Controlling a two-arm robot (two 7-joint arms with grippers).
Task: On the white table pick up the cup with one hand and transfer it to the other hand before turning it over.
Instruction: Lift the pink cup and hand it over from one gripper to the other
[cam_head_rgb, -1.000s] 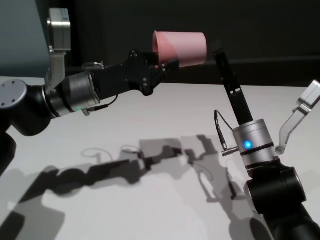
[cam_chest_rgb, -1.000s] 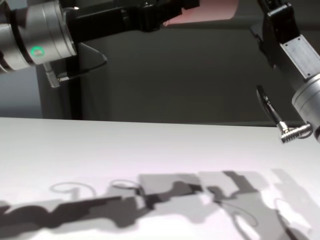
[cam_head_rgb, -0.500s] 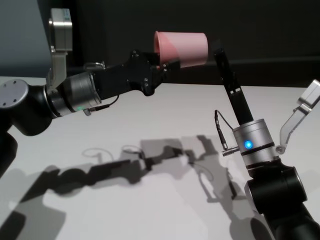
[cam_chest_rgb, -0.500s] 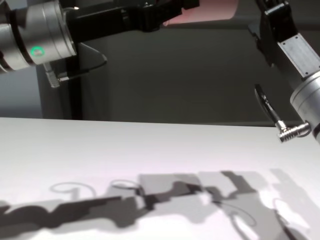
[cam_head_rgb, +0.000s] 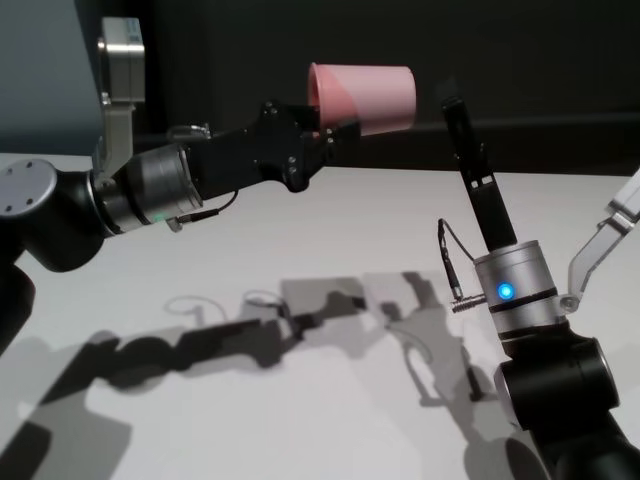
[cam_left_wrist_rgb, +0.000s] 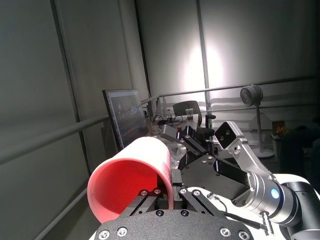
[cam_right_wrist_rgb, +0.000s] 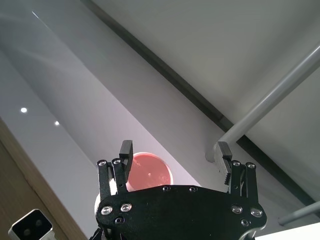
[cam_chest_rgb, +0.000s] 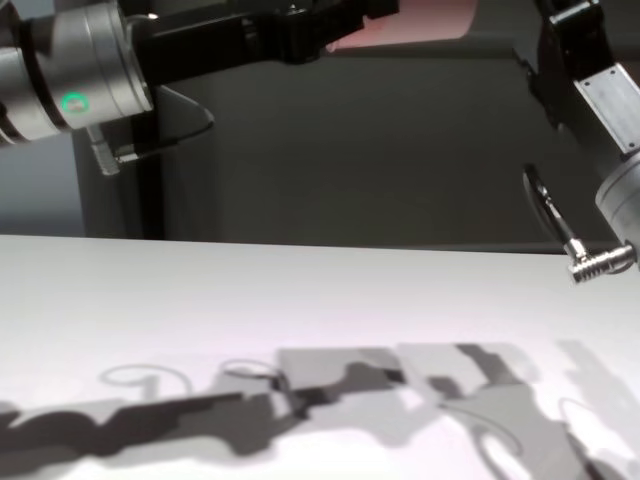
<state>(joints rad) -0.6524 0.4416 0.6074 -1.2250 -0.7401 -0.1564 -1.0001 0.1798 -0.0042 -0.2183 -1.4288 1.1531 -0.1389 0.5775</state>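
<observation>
Pink cup (cam_head_rgb: 365, 97) in left hand (cam_head_rgb: 322, 135)

My left arm, the one with the green light ring, reaches up and to the right, well above the surface. Its end effector (cam_head_rgb: 325, 130) is clamped tight, fingers pinching at the top of the reach. My right arm, with the blue ring, stands nearly upright and leans slightly left. Its end effector (cam_right_wrist_rgb: 175, 155) is spread wide, fingers (cam_right_wrist_rgb: 224, 152) well apart, pointing up beside the left one without touching it.
</observation>
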